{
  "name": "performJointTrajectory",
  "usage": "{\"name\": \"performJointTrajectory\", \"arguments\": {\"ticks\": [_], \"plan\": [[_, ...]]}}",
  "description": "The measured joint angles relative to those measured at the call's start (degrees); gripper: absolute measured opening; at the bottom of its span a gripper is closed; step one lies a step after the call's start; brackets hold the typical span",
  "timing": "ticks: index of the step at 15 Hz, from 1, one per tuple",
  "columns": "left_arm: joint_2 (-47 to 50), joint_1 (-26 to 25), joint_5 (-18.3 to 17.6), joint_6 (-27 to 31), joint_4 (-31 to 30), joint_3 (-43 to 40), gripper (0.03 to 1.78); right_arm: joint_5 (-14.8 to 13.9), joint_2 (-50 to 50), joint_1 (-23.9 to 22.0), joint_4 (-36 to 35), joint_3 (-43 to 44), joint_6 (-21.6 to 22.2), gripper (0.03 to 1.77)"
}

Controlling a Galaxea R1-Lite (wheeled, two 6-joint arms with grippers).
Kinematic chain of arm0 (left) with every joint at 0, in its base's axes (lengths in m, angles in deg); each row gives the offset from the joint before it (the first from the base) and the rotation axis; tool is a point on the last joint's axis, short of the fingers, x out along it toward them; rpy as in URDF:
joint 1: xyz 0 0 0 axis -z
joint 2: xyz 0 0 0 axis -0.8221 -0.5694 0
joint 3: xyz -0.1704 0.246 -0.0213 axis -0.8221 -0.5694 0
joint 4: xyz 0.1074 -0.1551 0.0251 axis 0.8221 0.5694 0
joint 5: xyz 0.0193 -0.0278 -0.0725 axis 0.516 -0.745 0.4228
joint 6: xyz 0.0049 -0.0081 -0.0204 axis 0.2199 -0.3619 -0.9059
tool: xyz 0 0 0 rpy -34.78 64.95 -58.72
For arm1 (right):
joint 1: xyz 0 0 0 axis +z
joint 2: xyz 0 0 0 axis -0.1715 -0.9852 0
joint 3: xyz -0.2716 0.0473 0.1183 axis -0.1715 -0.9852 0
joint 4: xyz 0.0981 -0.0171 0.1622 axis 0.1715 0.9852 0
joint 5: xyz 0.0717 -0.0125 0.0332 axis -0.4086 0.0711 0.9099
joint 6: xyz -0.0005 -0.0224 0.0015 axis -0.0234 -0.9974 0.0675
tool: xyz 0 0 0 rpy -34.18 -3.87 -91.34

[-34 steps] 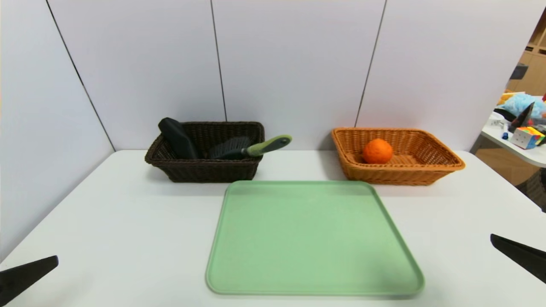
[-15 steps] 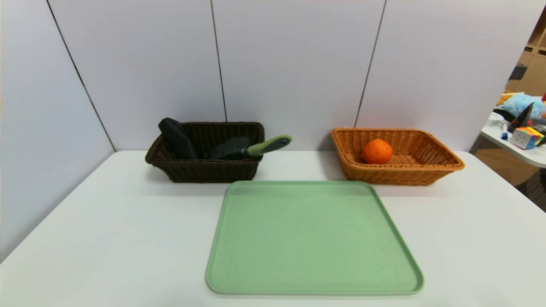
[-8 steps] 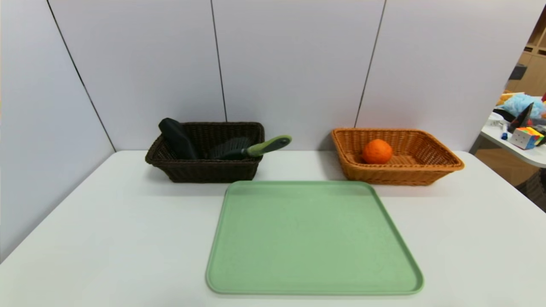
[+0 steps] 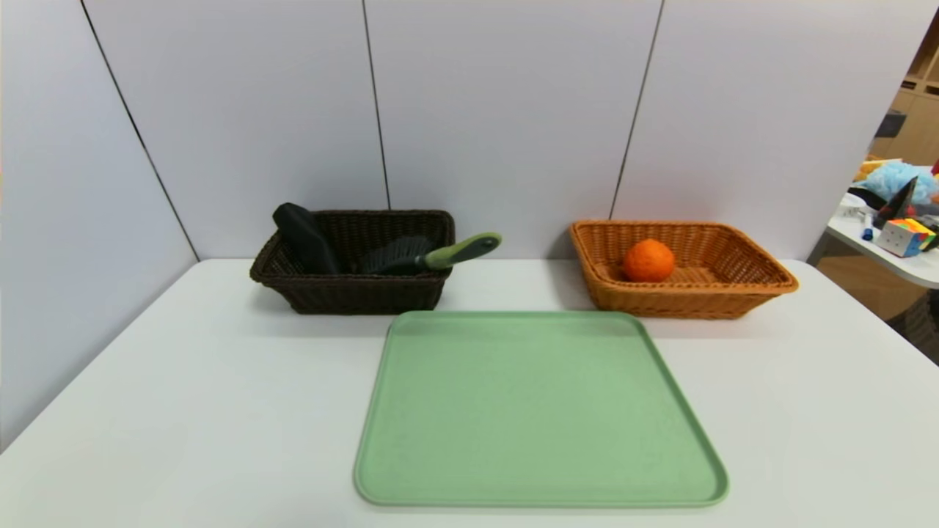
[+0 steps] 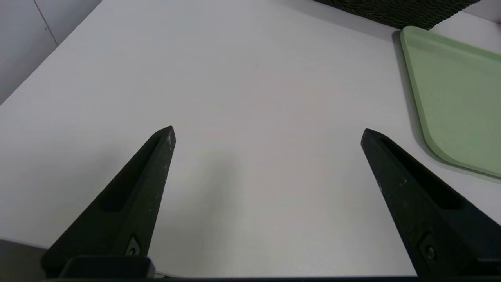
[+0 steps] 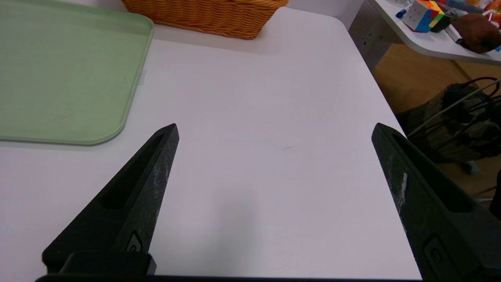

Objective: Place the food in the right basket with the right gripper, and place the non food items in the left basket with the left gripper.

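Note:
An orange fruit (image 4: 648, 259) lies in the light tan right basket (image 4: 763, 290) at the back right. The dark brown left basket (image 4: 367, 297) at the back left holds a black oblong case (image 4: 304, 236) leaning on its left end and a dark bristle brush (image 4: 400, 257) whose green handle (image 4: 466, 249) sticks out over the right rim. Neither gripper shows in the head view. My left gripper (image 5: 268, 133) hovers open over bare table near the front left. My right gripper (image 6: 275, 131) hovers open over bare table near the front right. Nothing is between either pair of fingers.
A flat green tray (image 4: 539, 411) lies in the middle of the white table (image 4: 183, 396), in front of both baskets. The table's right edge (image 6: 385, 98) drops off beside my right gripper. A side table with a colour cube (image 4: 906, 236) stands at the far right.
Both gripper tips showed at the head view's lower corners earliest on; they have drawn back out of that view. Over the last second nothing on the table has moved.

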Motion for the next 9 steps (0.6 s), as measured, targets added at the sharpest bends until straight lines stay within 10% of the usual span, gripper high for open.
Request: {"name": "performJointTrajectory", "arguments": {"ticks": [9], "plan": [[2.2, 0.1, 1.6, 7.8, -11.7, -9.5, 1.69, -0.4, 2.6, 0.6, -1.7, -2.2, 2.2, 1.70]]}}
